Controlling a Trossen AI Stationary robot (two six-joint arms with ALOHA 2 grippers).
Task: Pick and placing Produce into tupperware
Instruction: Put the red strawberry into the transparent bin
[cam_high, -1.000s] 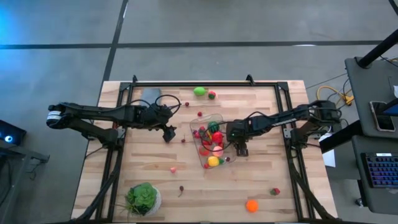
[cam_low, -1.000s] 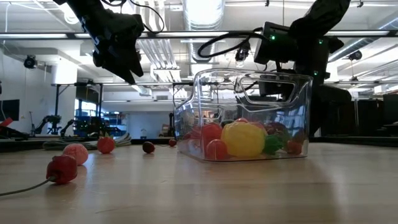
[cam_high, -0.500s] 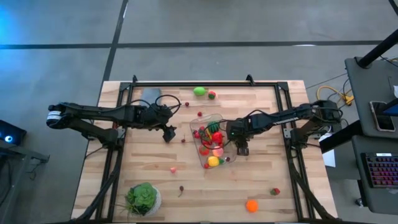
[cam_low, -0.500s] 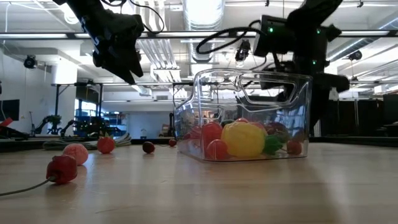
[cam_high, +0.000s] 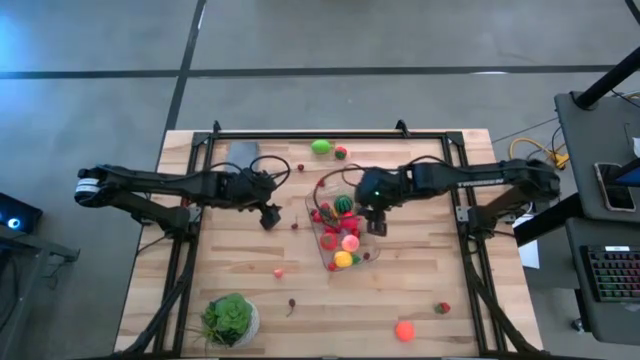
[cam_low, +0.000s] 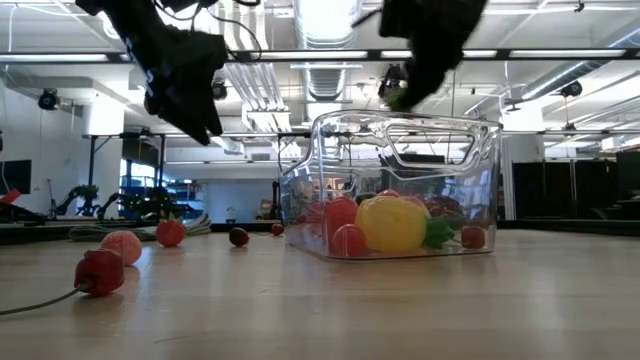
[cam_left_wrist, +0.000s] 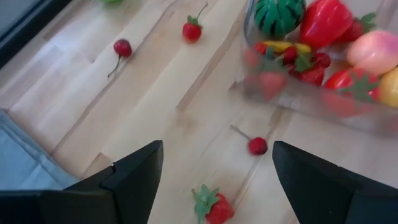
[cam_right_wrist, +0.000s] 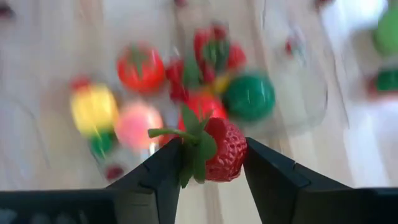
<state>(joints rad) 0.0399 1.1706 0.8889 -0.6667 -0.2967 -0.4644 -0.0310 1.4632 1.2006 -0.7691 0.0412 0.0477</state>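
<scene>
The right gripper (cam_right_wrist: 211, 155), clamped on a red toy strawberry (cam_right_wrist: 219, 149), hovers above the clear rectangular plastic tub (cam_high: 336, 228); releasing off-centre risks bouncing it off the rim; the left gripper (cam_left_wrist: 211, 168) waits, fingers apart.

Two dark arms, near-black all over, slim tube links between chunkier joint housings. The left arm (cam_high: 160, 185) carries a pale band at its 9 o'clock end, and black cable loops off its wrist. The right arm (cam_high: 470, 180) shows a small green light on its wrist block, cable curling beside it. Wrist views: matte black, wedge-shaped fingers (cam_left_wrist: 134, 180) with flat, hard-edged faces (cam_right_wrist: 273, 177).
</scene>
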